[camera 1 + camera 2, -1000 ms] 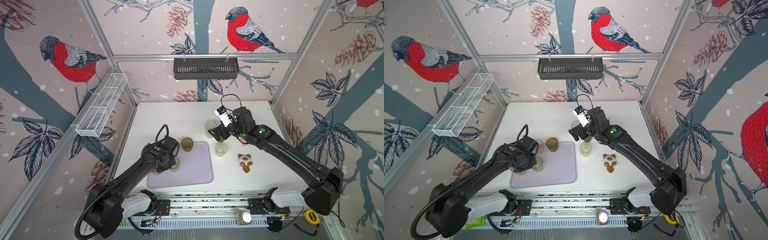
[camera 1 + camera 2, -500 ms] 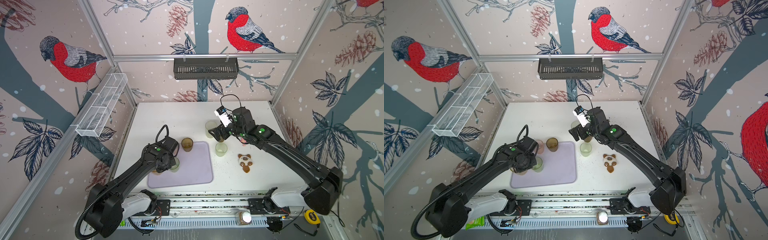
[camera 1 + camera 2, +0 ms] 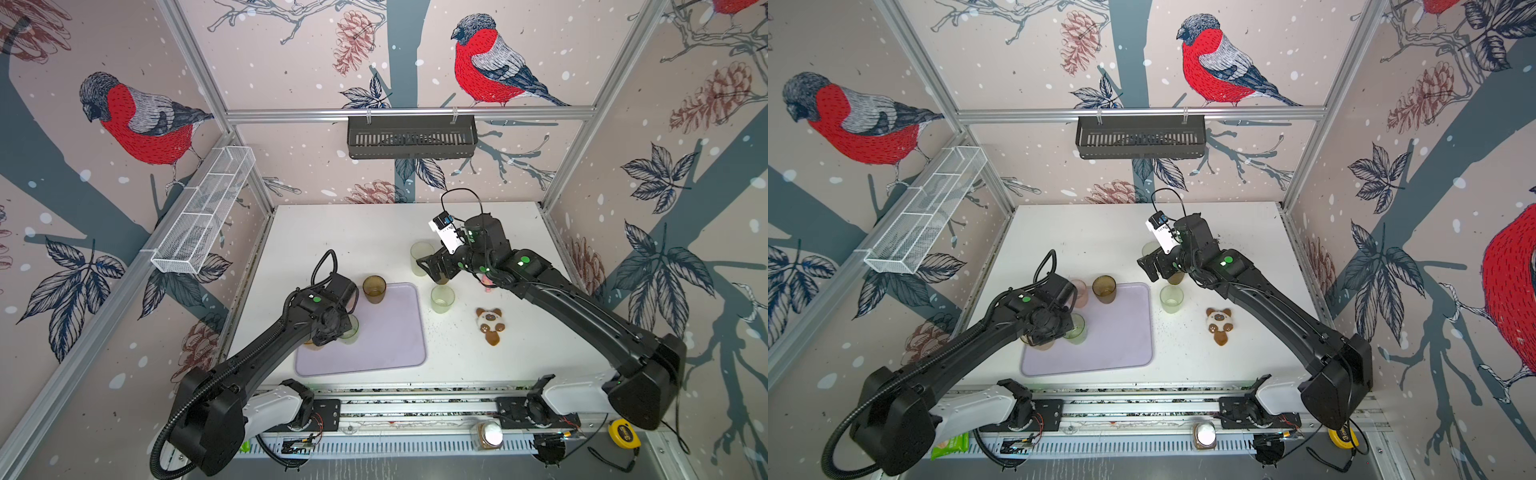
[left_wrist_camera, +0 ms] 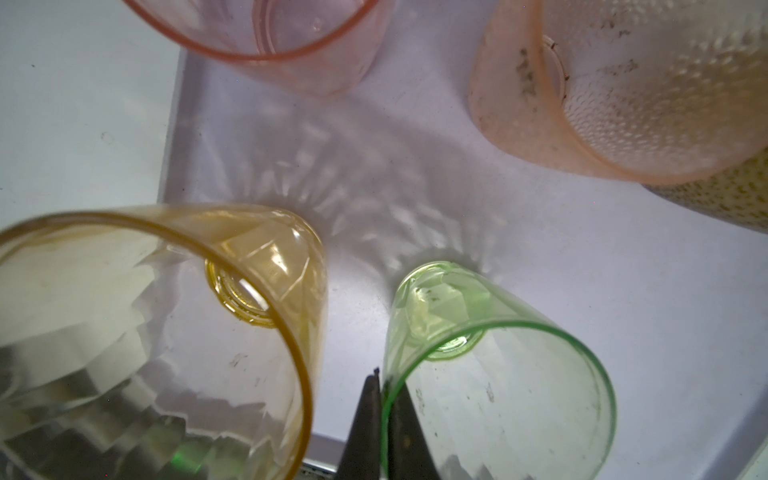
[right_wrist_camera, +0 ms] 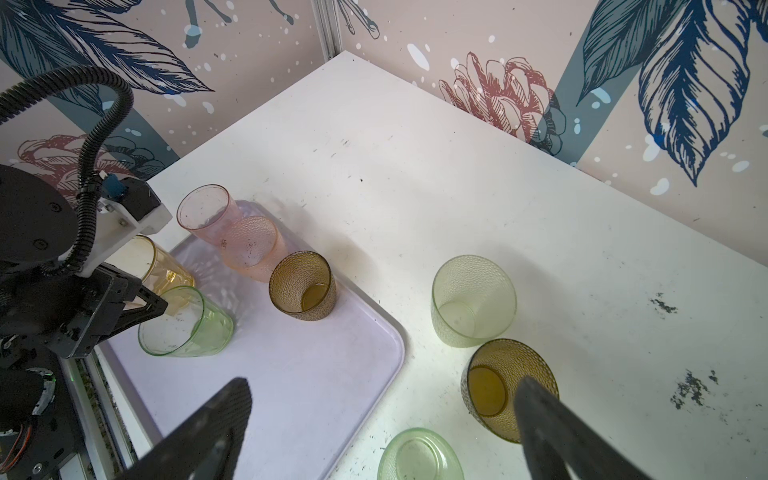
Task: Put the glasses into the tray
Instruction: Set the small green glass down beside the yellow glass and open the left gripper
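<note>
The lavender tray (image 3: 386, 340) (image 3: 1113, 340) (image 5: 291, 374) (image 4: 415, 187) lies at the front left. My left gripper (image 4: 380, 415) (image 5: 153, 305) is shut on the rim of a light green glass (image 4: 498, 395) (image 5: 185, 322) (image 3: 352, 328) standing in the tray. Beside it in the tray are an amber-yellow glass (image 4: 166, 332) (image 5: 164, 266), two pink ones (image 5: 208, 216) (image 5: 253, 249) and a brown-olive one (image 3: 374, 289) (image 5: 301, 286). My right gripper (image 5: 382, 415) (image 3: 432, 268) hangs open over the table right of the tray, above another brown-olive glass (image 5: 490, 386). A tall frosted glass (image 3: 422, 257) and a light green glass (image 3: 442, 298) stand close by.
A small bear figure (image 3: 490, 324) lies on the table right of the glasses. A black slotted basket (image 3: 411, 137) hangs on the back wall and a white wire basket (image 3: 203, 216) on the left wall. A lidded jar (image 3: 488, 434) sits on the front rail.
</note>
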Motion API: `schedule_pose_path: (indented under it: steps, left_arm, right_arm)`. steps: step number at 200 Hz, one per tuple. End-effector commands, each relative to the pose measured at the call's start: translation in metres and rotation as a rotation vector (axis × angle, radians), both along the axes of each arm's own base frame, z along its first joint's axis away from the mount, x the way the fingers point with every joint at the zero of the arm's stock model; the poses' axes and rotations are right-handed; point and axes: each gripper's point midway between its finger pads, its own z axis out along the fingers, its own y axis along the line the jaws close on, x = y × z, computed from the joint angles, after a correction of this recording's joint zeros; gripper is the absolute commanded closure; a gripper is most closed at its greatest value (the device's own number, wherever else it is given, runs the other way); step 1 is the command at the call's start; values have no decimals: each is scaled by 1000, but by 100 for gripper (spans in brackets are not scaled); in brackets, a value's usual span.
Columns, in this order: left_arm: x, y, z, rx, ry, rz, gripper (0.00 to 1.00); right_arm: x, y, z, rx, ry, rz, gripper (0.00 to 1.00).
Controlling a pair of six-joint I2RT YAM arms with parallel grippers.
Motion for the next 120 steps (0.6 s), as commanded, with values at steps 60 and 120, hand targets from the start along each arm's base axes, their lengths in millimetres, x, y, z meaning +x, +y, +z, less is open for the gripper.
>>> schedule_pose_path:
  steps: [60,120]
  left_arm:
    - [-1,7,2,26,-8,25,100]
    - [-2,7,1,28,-4,21,100]
  right_arm:
    - [1,1,8,14,-28,-3,0]
    - [0,1,9,15,-30,-3,0]
